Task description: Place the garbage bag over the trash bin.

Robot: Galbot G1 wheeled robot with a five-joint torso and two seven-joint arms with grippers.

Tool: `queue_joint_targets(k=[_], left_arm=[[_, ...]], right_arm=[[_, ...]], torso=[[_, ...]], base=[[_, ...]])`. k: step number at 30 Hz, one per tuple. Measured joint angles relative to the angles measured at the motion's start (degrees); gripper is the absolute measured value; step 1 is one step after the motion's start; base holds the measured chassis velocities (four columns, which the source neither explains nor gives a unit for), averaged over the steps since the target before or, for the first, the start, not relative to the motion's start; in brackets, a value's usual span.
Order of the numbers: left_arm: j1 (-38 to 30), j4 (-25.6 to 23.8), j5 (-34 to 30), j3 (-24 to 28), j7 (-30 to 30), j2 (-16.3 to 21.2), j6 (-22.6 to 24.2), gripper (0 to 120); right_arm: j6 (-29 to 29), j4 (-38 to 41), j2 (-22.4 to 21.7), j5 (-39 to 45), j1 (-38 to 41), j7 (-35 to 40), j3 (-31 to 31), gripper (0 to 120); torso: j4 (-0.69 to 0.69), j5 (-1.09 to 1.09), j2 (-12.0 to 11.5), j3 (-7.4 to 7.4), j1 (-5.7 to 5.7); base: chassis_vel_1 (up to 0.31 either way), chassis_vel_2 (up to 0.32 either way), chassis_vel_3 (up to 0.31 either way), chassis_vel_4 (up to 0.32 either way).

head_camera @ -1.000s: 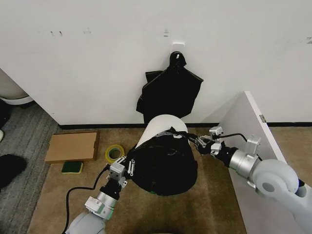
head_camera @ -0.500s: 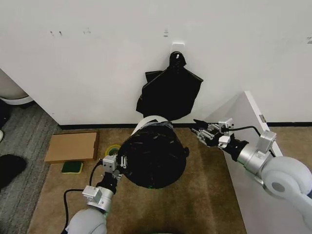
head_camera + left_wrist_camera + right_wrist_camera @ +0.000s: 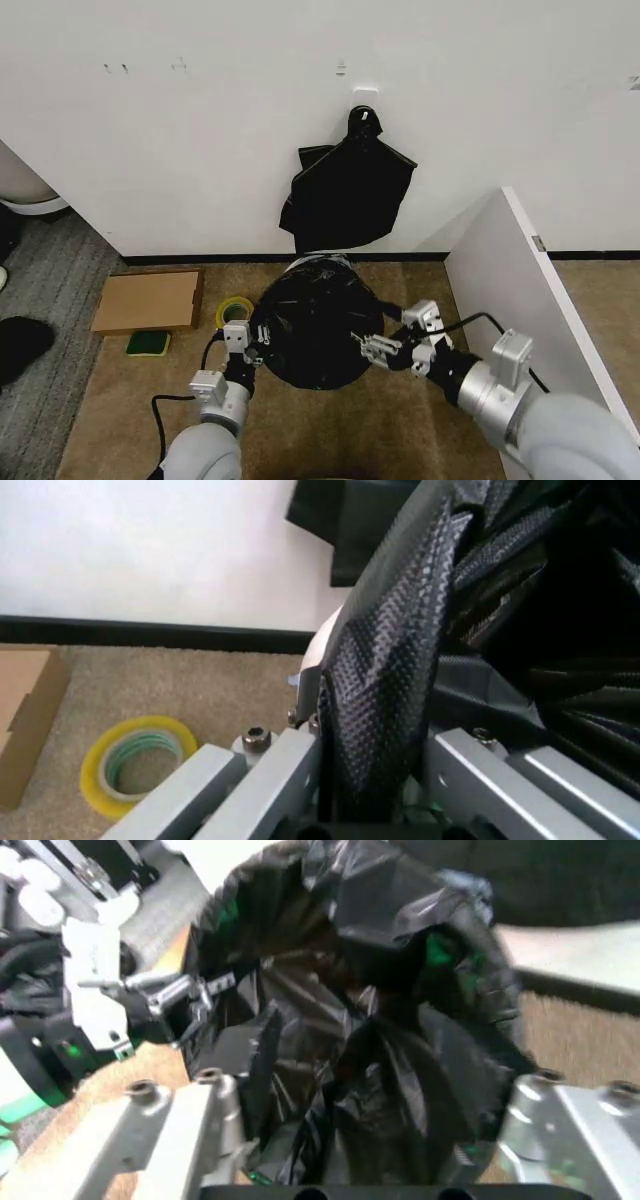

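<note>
Garbage bag (image 3: pixel 315 325) shrouds the trash bin (image 3: pixel 325 641), between left gripper (image 3: pixel 243 345) pinching film and right gripper (image 3: pixel 385 350), fingers spread.

Wrinkly black garbage bag (image 3: pixel 318 325) shrouds the upright trash bin (image 3: pixel 322 641).

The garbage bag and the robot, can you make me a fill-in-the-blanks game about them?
1. The garbage bag that wraps the trash bin is the colour ____.
2. The left gripper is shut on the ____.
3. On the carpet, the yellow tape roll lies between the bin and the brown ____.
4. The right gripper, at the bag's right side, has its fingers ____.

Missing words: black; garbage bag; cardboard; open
</note>
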Motion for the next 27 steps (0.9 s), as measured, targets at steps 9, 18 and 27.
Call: queue_joint_targets(k=[9, 18, 27], left_arm=[[-3.09, 2.03, 4.12, 4.56, -1.42, -1.9, 1.81, 0], [-8.29, 4.94, 7.33, 9.1, -2.69, -3.81, 3.39, 0], [-8.38, 5.47, 8.44, 10.54, -3.47, -5.65, 4.04, 0]], right_arm=[[-3.25, -2.7, 2.36, -0.46, 4.97, 7.97, -8.1, 17], [-10.74, -5.97, 7.31, 0.45, 12.43, 20.5, -16.93, 0], [-11.43, -12.03, 12.33, -3.35, 17.16, 24.97, -23.91, 0]], torso=[[0.02, 0.01, 0.0, 0.01, 0.0], [0.01, 0.0, 0.0, 0.01, 0.0], [0.01, 0.0, 0.0, 0.01, 0.0]], base=[[0.0, 0.0, 0.0, 0.0], [0.0, 0.0, 0.0, 0.0], [0.0, 0.0, 0.0, 0.0]])
